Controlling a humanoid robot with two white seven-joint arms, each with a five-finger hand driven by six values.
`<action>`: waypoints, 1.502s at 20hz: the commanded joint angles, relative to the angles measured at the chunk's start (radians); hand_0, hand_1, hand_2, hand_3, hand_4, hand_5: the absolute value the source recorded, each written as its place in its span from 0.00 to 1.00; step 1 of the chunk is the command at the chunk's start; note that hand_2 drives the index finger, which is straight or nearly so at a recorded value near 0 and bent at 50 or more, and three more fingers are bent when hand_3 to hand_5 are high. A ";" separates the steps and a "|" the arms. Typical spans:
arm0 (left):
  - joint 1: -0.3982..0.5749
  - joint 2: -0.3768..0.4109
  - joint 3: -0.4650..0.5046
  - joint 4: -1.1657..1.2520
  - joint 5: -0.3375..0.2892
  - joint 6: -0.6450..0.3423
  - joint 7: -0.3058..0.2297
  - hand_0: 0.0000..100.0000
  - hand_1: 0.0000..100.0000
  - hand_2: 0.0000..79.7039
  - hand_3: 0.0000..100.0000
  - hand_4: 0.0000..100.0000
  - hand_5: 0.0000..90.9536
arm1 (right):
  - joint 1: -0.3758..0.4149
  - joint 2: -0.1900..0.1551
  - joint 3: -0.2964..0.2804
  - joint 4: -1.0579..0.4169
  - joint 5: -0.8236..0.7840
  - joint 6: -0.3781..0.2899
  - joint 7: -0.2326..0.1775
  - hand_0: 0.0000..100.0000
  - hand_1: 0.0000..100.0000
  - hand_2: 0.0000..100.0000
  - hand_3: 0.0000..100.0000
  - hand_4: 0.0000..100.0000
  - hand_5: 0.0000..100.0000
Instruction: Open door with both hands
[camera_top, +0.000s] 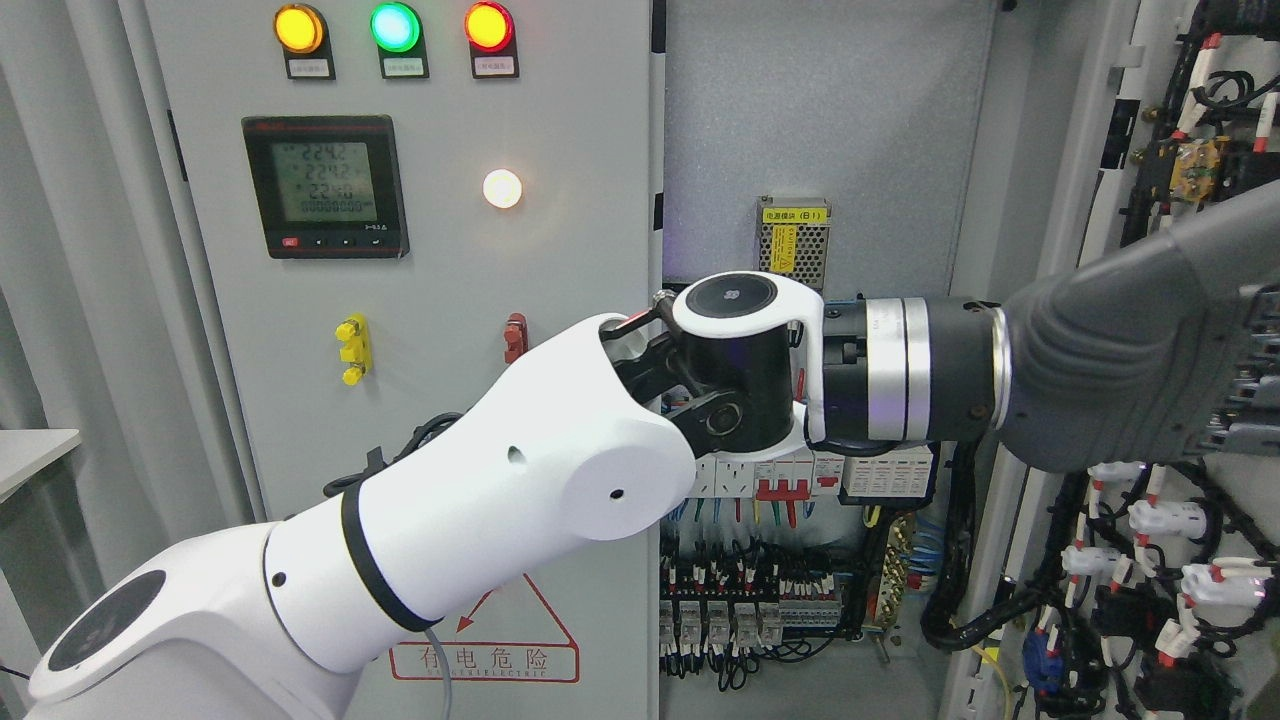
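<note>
Robot's left hand (1130, 350) is big and dark grey, far over on the right side of the view. It runs off the right edge, so it is not possible to tell if this hand is open or closed, or if it holds anything. It lies level and sideways, in front of the right door (1235, 500).

Behind the hand sits a shiny silver and black wrist (900, 370). Next comes a black round joint (735, 370) with a white cap. The white left arm (480, 500) comes up from the lower left corner and reaches across to the right. It bends at the joint.

The right door is swung open. Its inner side faces us, full of black wires and white plugs. The open cabinet (830, 100) is between the two doors. A small metal power box (795, 240) with a yellow label sits on its grey back wall. A row of switches (800, 475) is just under the wrist, with more wires below.

The left door (560, 300) is shut and flat. Its right edge runs straight down behind the arm. On it are a yellow light (299, 28), a green light (395, 27) and a red light (489, 26), all lit. Below them are a black meter (325, 187), a small white lamp (502, 188), a yellow knob (351, 350) and a red knob (515, 337). A red warning sign (500, 640) is near the bottom.

A pale table corner (30, 450) pokes in at the far left, well apart from the arm.
</note>
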 joint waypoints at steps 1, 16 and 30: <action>0.096 0.120 0.076 -0.099 -0.102 0.013 0.034 0.29 0.00 0.03 0.03 0.04 0.00 | 0.000 -0.025 0.001 0.021 0.001 -0.003 0.009 0.22 0.00 0.00 0.00 0.00 0.00; 0.736 0.368 0.209 -0.371 -0.523 0.006 0.037 0.29 0.00 0.03 0.03 0.03 0.00 | -0.003 -0.028 0.001 0.017 0.003 -0.009 0.008 0.22 0.00 0.00 0.00 0.00 0.00; 1.716 0.200 0.745 0.150 -0.918 -0.055 0.037 0.29 0.00 0.03 0.03 0.03 0.00 | 0.001 -0.028 0.000 0.014 0.000 -0.052 0.011 0.22 0.00 0.00 0.00 0.00 0.00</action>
